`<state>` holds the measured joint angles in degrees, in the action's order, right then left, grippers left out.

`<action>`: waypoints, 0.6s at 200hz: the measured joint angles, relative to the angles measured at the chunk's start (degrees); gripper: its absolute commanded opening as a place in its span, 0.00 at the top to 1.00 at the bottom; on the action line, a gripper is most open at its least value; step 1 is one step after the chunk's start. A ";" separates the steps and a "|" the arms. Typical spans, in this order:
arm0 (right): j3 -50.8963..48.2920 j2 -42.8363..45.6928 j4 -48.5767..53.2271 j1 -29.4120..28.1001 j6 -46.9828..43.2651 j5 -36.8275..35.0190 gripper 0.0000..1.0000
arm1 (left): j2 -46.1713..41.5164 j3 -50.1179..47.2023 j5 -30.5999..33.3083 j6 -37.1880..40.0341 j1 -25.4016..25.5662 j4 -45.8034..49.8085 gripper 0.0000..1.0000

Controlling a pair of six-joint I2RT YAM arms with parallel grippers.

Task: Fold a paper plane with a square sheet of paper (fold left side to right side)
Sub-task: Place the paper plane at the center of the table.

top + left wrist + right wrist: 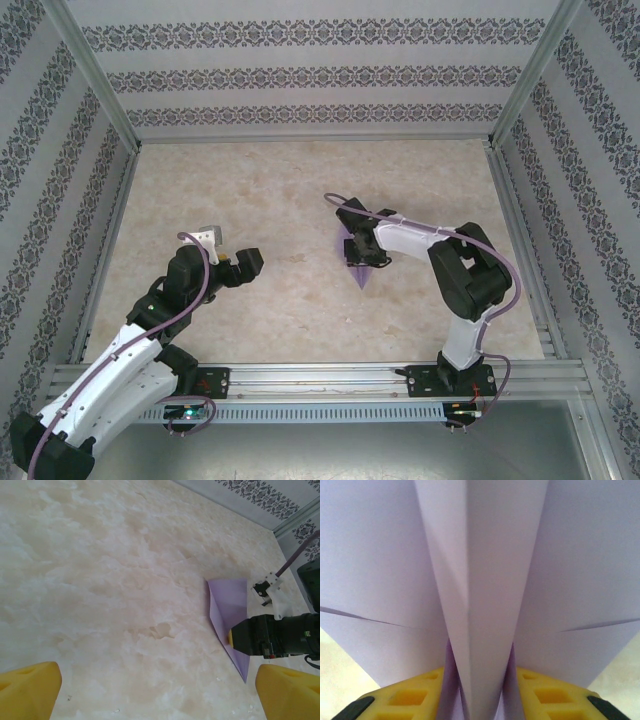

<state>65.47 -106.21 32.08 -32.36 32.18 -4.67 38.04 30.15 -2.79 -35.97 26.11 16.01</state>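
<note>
The lavender paper plane (362,274) lies near the middle of the table, a pointed dart with its tip toward the near edge. In the left wrist view the paper plane (227,602) is flat on the table, and my right gripper (231,636) is on top of it. In the right wrist view the plane's raised centre fold (485,580) stands between my right gripper's yellow fingers (410,697), which are parted around it. My left gripper (245,265) hovers open to the left of the plane, well apart from it, with nothing between its yellow fingertips (30,687).
The marble-patterned tabletop (280,190) is bounded by patterned walls and metal frame rails (320,375) at the near edge. A cable loops over the right arm (470,280).
</note>
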 measured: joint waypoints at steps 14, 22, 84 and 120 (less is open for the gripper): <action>1.90 -1.44 0.04 0.00 0.22 -0.85 0.61 | 0.04 0.11 0.00 0.00 0.00 0.02 0.00; 3.13 -2.36 0.02 0.02 0.24 -1.22 0.61 | 0.17 0.13 0.02 0.00 0.00 0.02 0.00; 8.94 -6.47 0.04 0.76 0.46 -1.97 0.61 | 1.79 0.26 -0.04 0.00 -0.42 0.11 0.00; 8.94 -6.47 0.22 0.74 0.66 -1.97 0.61 | 1.88 0.33 -0.02 -0.02 -0.42 0.13 0.00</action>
<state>74.41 -112.68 32.29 -31.62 32.84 -6.63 39.92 30.48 -2.81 -35.99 25.69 16.14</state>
